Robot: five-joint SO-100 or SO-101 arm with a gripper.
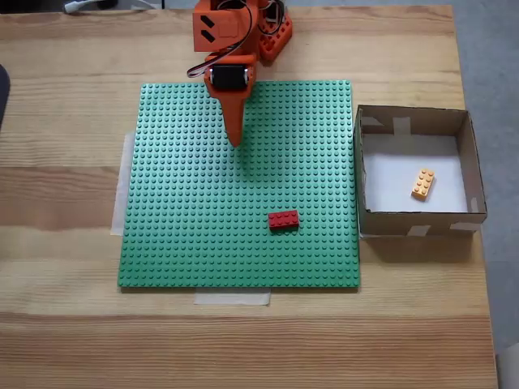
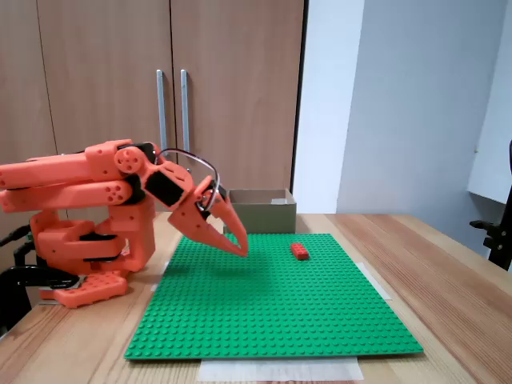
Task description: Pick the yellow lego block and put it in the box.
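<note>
We judge placement complete — the yellow lego block (image 1: 422, 184) lies inside the box (image 1: 372, 220); the gripper (image 1: 237, 142) hangs closed, empty — nothing remains.

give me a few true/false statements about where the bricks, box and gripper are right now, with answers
1. The yellow lego block lies inside the box. True.
2. The red brick is in the box too. False: it sits on the green baseplate, outside the box.
3. The gripper is holding the yellow lego block. False: it is shut and holds nothing, over the baseplate and away from the box.
4. In the top-down fixed view the box stands to the right of the baseplate. True.
5. The red brick sits between the gripper's fingers. False: it lies well apart from the gripper, nearer the baseplate's lower edge in that view.
</note>
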